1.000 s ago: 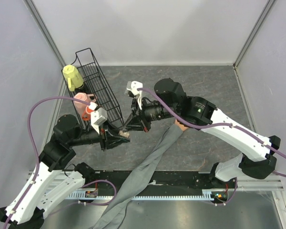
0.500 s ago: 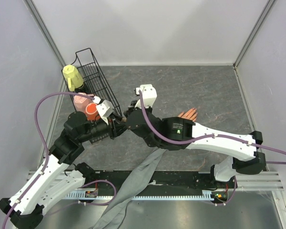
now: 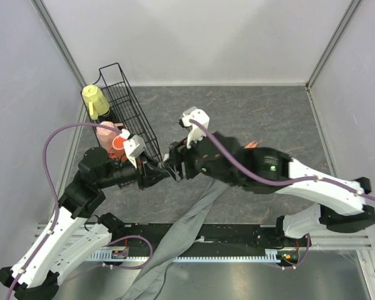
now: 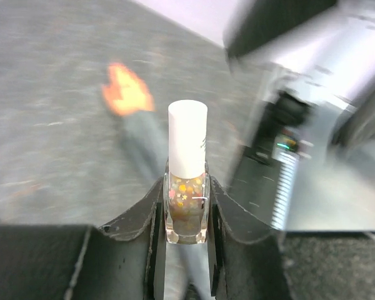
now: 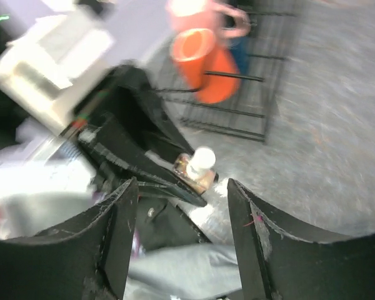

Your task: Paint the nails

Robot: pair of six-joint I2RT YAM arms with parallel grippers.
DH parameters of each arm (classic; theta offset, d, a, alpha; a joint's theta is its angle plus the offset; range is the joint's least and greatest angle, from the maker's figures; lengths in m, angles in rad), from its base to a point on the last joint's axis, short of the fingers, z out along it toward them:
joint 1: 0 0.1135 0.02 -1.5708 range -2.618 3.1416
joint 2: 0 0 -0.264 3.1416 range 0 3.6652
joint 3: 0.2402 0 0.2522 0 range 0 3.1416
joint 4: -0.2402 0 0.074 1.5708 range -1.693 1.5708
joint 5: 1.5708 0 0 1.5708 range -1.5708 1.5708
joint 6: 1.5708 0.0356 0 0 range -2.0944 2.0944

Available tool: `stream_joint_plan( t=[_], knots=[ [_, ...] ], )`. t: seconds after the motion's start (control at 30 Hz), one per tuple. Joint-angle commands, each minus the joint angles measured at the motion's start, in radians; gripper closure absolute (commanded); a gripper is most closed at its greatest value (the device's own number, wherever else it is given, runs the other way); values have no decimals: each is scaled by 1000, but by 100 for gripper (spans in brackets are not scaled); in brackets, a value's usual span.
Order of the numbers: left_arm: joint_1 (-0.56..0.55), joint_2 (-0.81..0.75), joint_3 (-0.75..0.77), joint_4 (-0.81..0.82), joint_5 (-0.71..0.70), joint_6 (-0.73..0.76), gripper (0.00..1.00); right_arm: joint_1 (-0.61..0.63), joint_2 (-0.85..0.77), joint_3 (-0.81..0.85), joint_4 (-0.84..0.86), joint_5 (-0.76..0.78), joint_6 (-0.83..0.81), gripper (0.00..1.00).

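Observation:
My left gripper (image 4: 187,190) is shut on a small glitter nail polish bottle (image 4: 187,209) with a white cap (image 4: 187,139), held upright. In the top view the left gripper (image 3: 160,172) meets my right gripper (image 3: 174,164) left of centre. My right gripper (image 5: 181,187) is open, and the bottle (image 5: 199,167) lies just beyond its fingertips, untouched. The peach mannequin hand (image 3: 252,145) peeks out behind the right arm, and its grey sleeve (image 3: 189,224) runs toward the near edge. In the left wrist view the hand (image 4: 126,92) is a blur. The nails are too small to make out.
A black wire basket (image 3: 130,111) stands at the back left, with a yellow cup (image 3: 95,100), a pink cup (image 3: 107,130) and an orange cup (image 3: 117,145) in it. The right wrist view shows the orange cup (image 5: 203,62) and the basket (image 5: 253,81) behind the bottle.
My right gripper has opened from shut. The right arm has swung round and now partly covers the mannequin hand. The left gripper still holds the bottle in much the same place.

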Motion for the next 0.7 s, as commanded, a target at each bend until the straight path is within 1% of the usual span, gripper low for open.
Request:
stream_joint_plan(
  t=[0.0, 0.03, 0.1, 0.13, 0.2, 0.27, 0.43, 0.47, 0.53, 0.57, 0.67],
  knots=[
    [2, -22, 18, 21, 330, -87, 98, -67, -132, -102, 102, -546, -280, 33],
    [2, -20, 14, 42, 419, -116, 98, -108, -169, -133, 171, -629, -293, 32],
    [2, -11, 9, 93, 491, -147, 98, -145, -174, -158, 193, -804, -310, 32],
    [2, -8, 11, 102, 543, -168, 98, -161, -162, -150, 190, -823, -311, 33],
    [2, -5, 18, 107, 567, -179, 98, -172, -150, -134, 181, -878, -334, 34],
    [2, -7, 20, 105, 573, -177, 98, -184, -131, -123, 181, -903, -344, 35],
    [2, -3, 21, 105, 576, -177, 98, -216, -90, -112, 178, -981, -357, 45],
    [2, -3, 23, 107, 576, -176, 98, -219, -85, -115, 178, -986, -361, 49],
    [2, -2, 25, 105, 570, -174, 98, -225, -79, -120, 179, -998, -365, 53],
    [2, -2, 25, 105, 570, -173, 98, -228, -76, -123, 181, -1003, -364, 58],
    [2, 1, 25, 105, 572, -170, 98, -233, -71, -129, 185, -1018, -364, 69]
  ],
)
